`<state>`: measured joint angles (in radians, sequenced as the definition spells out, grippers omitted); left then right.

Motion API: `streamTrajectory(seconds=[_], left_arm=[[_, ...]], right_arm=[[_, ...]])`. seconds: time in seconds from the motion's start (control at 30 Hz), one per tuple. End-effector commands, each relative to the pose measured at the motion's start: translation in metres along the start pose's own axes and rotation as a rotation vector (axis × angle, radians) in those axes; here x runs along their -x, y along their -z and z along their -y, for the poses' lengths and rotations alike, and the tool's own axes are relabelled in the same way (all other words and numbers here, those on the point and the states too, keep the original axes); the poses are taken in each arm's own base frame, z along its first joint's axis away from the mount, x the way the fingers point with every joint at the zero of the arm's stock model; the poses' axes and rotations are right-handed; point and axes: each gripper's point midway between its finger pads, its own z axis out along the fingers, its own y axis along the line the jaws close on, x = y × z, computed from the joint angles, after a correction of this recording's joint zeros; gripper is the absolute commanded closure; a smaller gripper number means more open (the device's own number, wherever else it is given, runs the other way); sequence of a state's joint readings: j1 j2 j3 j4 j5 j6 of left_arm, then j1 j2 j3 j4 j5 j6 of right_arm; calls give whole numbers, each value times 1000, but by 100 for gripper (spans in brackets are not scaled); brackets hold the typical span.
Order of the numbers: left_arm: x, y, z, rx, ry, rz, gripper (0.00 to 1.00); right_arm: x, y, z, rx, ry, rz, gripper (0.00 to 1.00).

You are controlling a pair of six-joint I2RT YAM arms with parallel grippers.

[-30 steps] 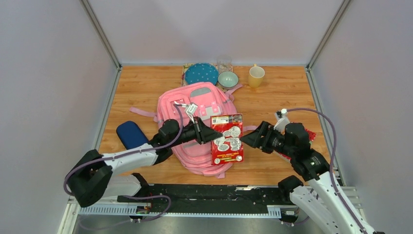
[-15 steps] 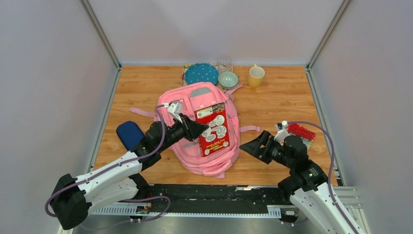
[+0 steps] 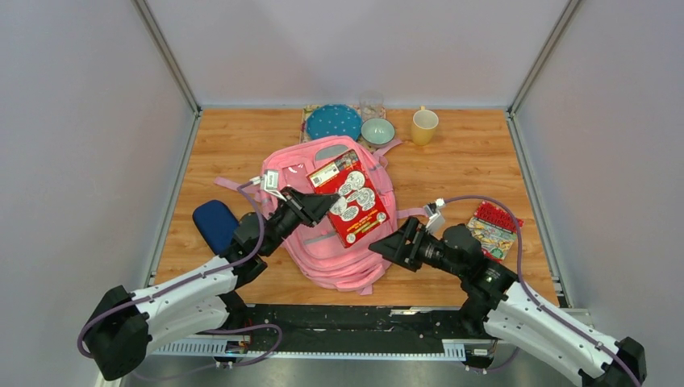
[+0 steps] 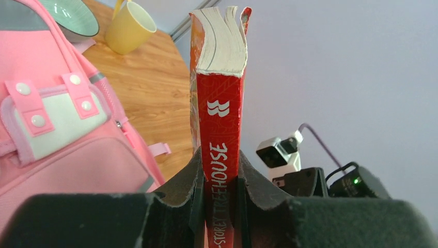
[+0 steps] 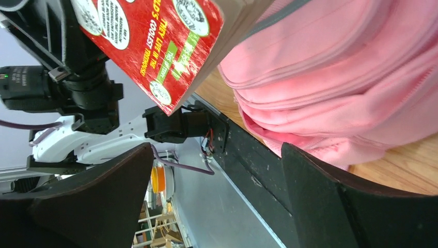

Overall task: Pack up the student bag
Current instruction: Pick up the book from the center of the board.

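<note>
The pink student bag [image 3: 319, 250] lies flat mid-table, its white patch showing in the left wrist view [image 4: 51, 126]. My left gripper [image 3: 321, 204] is shut on the spine of a red book [image 3: 352, 203], held tilted above the bag; the spine stands between my fingers in the left wrist view [image 4: 219, 155]. My right gripper [image 3: 387, 248] is open and empty, well above the table at the bag's right front edge. In the right wrist view the book's cover [image 5: 155, 46] hangs over the pink bag [image 5: 335, 88].
A navy pouch [image 3: 214, 222] lies left of the bag. A second red book [image 3: 492, 228] lies at the right. A teal plate [image 3: 333, 121], a green bowl [image 3: 377, 130], a glass [image 3: 371, 104] and a yellow mug [image 3: 423, 126] stand along the back.
My left gripper has carried the red book up and back over the bag, turning it. My right arm swung left toward the bag's edge.
</note>
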<state>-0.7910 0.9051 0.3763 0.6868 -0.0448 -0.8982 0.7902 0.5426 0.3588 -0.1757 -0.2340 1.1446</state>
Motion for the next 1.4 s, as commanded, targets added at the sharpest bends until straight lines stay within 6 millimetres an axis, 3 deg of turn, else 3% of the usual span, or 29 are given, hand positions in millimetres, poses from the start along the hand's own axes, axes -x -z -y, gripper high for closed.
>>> streamTrajectory(seconds=[0.0,0.2,0.3,0.47,0.83,1.03,1.37], left_arm=[[40,1,36,-131,202,168,100],[38,11,29,-137,304,196,100],[36,14,28,-140,338,204,100],[42,17,35,-205,399,256,100],[31,17,34,-229,466,235,100],[25,19,33,-246,519,228,100],[21,25,28,-254,577,228,100]], right_arm=[[26,-5,-44,166,2,146,3],[35,-9,-63,249,-3,181,2],[36,-19,-54,226,-39,184,1],[34,-30,-57,263,-81,165,2],[61,-22,-82,334,-14,303,3],[69,-18,-99,403,6,338,16],[82,-5,-113,461,3,414,52]])
